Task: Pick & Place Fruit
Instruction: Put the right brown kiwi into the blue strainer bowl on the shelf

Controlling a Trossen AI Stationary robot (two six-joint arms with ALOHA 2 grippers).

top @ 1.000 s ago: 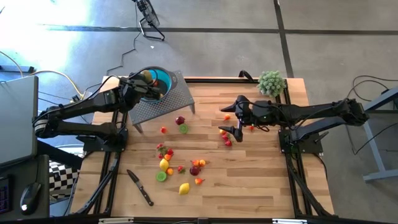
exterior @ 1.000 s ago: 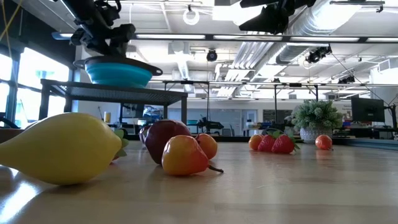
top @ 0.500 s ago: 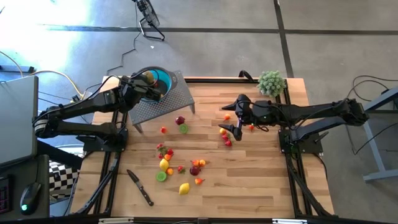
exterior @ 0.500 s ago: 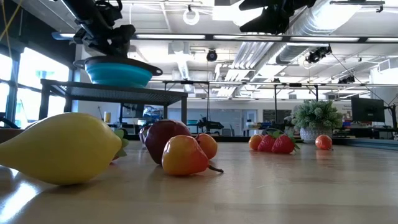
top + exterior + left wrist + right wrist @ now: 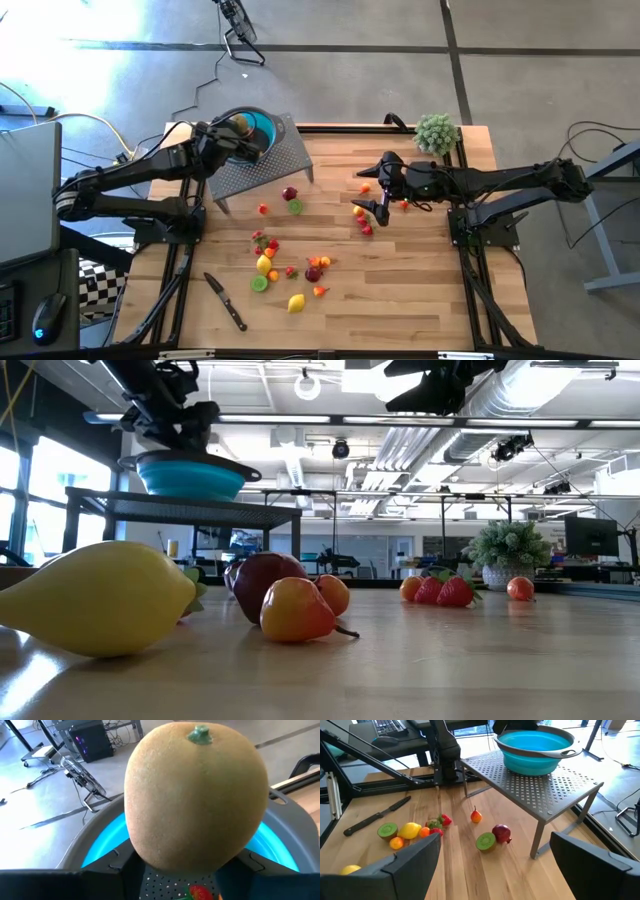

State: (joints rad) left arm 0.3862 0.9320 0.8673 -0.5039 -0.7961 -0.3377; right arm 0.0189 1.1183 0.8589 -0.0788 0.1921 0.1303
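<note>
**Left pincer** (image 5: 236,130): over the teal bowl (image 5: 266,127), a tan fruit (image 5: 195,795) at its tip. Whether it is clenched on the fruit or letting go cannot be told.
- Tan fruit: rounded, matte, finely fuzzy skin, small green stem nub. It hangs above the bowl's opening, near the rim.
- Risk: dropped off-centre, it could strike the rim, bounce out and roll off the stand.

**Teal bowl**: smooth plastic with a grey rim. A red fruit lies inside.

**Stand** (image 5: 270,168): perforated grey metal on thin legs. A knock from the arm could shift the bowl.

**Knife** (image 5: 225,301): black handle, lying flat on the desk (image 5: 420,300), which is pale wood planking.

**Loose fruit** (image 5: 290,268): glossy, hard-looking pieces scattered mid-desk. Round ones probably roll if nudged.

**Right pincer** (image 5: 381,207): spread wide and empty, over a small red and orange cluster. A low approach might scatter them.

**Plant ball** (image 5: 436,132): fuzzy, pale green, at the far right corner.
</note>
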